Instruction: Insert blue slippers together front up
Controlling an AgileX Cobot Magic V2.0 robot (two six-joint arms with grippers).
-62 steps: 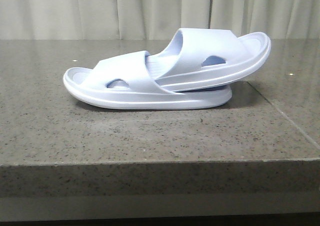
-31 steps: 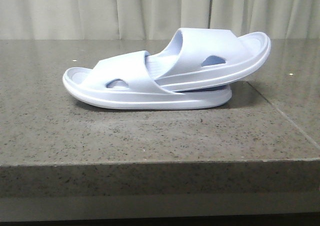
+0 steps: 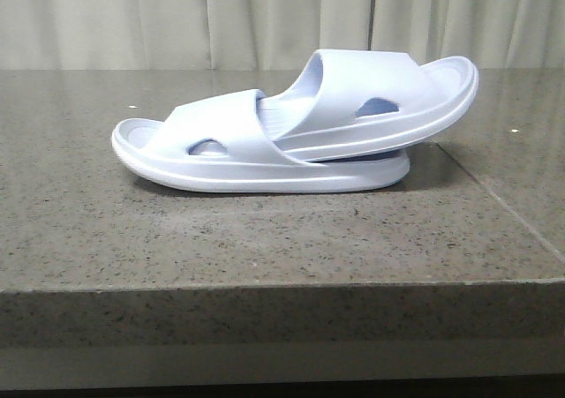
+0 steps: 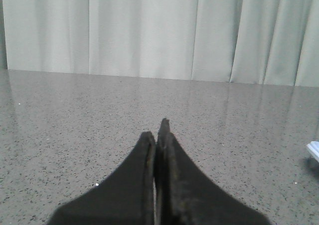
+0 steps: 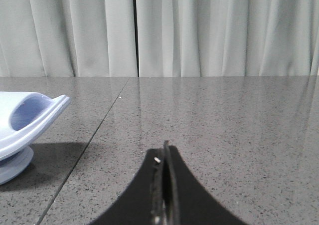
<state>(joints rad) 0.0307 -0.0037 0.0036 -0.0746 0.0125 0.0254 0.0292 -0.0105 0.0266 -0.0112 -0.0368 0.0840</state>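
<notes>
Two pale lavender-blue slippers lie nested in the middle of the stone table. The lower slipper (image 3: 212,151) lies flat with its strap up. The upper slipper (image 3: 388,93) has one end pushed under that strap and its other end raised to the right. The raised end shows in the right wrist view (image 5: 27,120); a sliver of a slipper (image 4: 314,150) shows in the left wrist view. My left gripper (image 4: 157,130) is shut and empty, apart from the slippers. My right gripper (image 5: 164,150) is shut and empty, apart from them. Neither gripper shows in the front view.
The grey speckled stone table (image 3: 265,239) has a front edge near the camera and a seam (image 3: 503,204) running on the right. Pale curtains (image 3: 265,18) hang behind it.
</notes>
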